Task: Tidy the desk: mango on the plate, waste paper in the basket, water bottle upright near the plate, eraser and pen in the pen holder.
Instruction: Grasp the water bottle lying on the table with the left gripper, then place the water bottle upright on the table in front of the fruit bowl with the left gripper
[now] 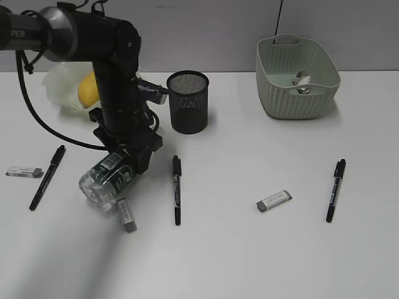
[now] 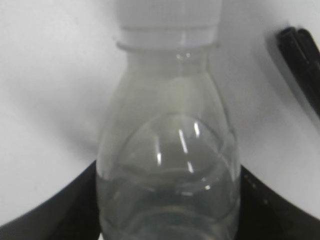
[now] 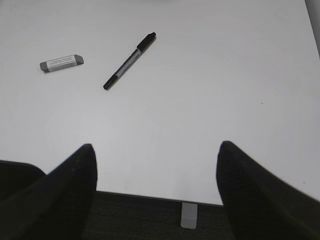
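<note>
My left gripper (image 1: 129,157) is shut on the water bottle (image 1: 107,179), which leans with its base low over the desk (image 1: 224,261). In the left wrist view the bottle (image 2: 167,150) fills the frame between the jaws (image 2: 167,205), white cap up. The mango (image 1: 87,91) lies on the plate (image 1: 57,87), partly hidden behind the arm. The waste paper (image 1: 302,83) lies in the basket (image 1: 296,93). The pen holder (image 1: 188,103) stands upright. My right gripper (image 3: 155,165) is open and empty over the desk's front edge; it is out of the exterior view.
Three pens lie flat: left (image 1: 48,176), middle (image 1: 177,189), right (image 1: 335,189). Three erasers lie at the left (image 1: 25,170), beside the bottle (image 1: 126,214) and right of centre (image 1: 274,200). The right wrist view shows an eraser (image 3: 61,62) and a pen (image 3: 129,61).
</note>
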`<state>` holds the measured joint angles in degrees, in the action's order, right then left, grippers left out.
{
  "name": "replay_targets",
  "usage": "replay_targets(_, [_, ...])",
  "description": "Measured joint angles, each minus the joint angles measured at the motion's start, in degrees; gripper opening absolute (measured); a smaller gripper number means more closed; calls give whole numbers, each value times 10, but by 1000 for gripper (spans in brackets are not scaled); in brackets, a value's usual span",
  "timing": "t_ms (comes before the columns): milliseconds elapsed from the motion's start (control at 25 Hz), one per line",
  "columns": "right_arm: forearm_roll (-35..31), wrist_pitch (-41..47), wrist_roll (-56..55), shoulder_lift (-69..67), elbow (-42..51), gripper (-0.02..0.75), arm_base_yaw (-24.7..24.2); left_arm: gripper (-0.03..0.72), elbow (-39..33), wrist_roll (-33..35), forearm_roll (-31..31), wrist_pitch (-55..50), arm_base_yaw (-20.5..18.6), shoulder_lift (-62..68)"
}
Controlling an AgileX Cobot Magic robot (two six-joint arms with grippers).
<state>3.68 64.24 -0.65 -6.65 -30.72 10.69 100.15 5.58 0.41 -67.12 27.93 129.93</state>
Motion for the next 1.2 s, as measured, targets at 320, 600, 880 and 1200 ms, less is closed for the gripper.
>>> replay_targets(320, [0, 0, 0, 0, 0, 585, 0, 508, 17, 0, 0, -23, 0, -62])
replay_targets(600, [0, 0, 0, 0, 0, 585, 0, 508, 10, 0, -4, -22, -26, -169])
replay_targets(880, [0, 0, 0, 0, 0, 585, 0, 508, -131, 0, -57, 108, -116, -333])
replay_targets(1200, [1, 0, 0, 0, 0, 585, 0, 508, -386, 0, -69, 364, -187, -485])
